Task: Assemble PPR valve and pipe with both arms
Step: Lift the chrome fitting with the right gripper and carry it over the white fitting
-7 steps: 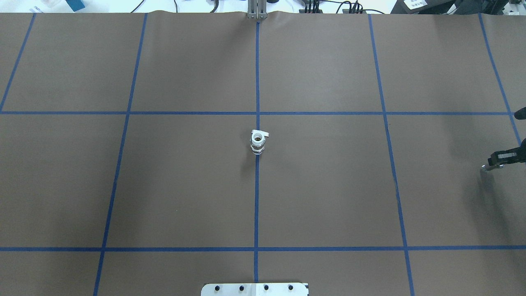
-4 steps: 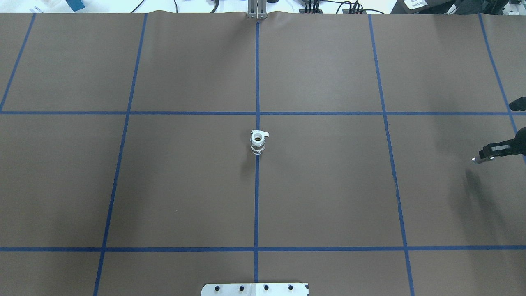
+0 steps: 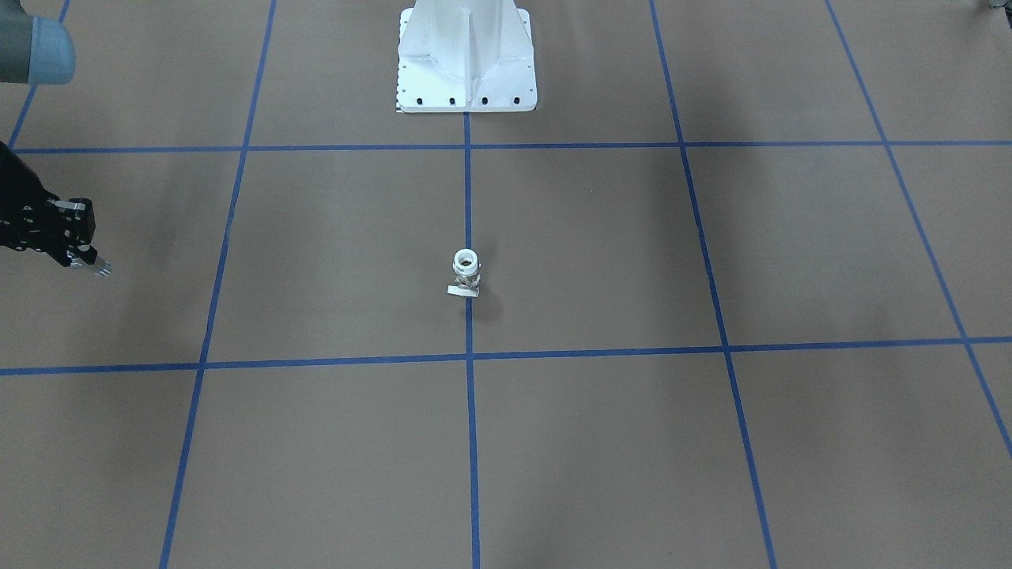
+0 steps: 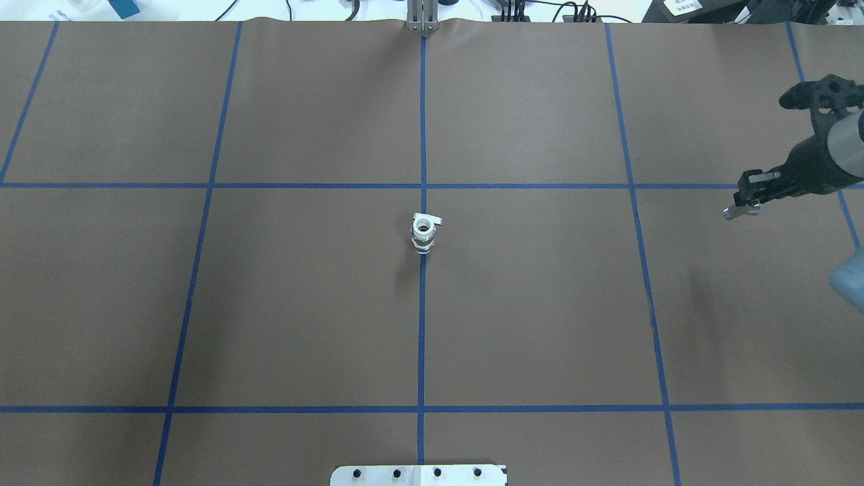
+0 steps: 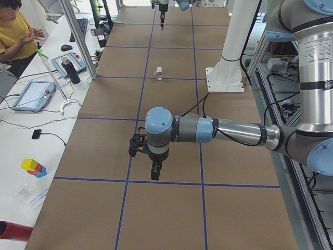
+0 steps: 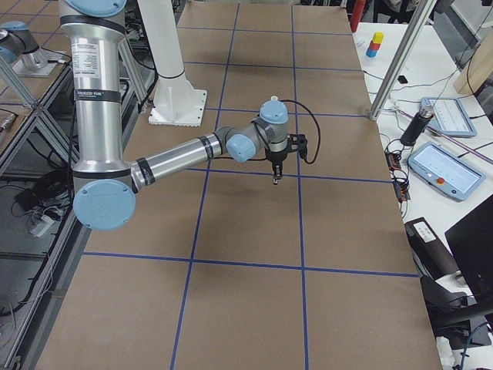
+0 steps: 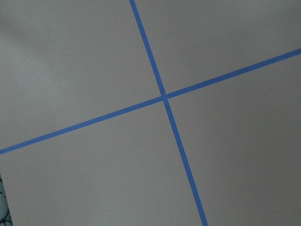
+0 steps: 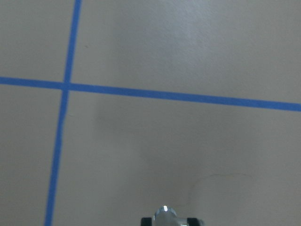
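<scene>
A small white PPR valve with pipe piece stands upright on the centre blue tape line, a white tab at its top; it also shows in the front view and the left view. My right gripper hangs over the table far to the valve's right, fingers closed on a small thing; it also shows in the front view and the right view. My left gripper points down over the table's left end, far from the valve; I cannot tell if it is open or shut.
The white bolted pedestal stands behind the valve on the robot's side. Brown paper with a blue tape grid covers the table. An operator, tablets and a dark bottle are on the side bench.
My right gripper has moved from the right edge farther from the robot and somewhat toward the centre. The valve has not moved.
</scene>
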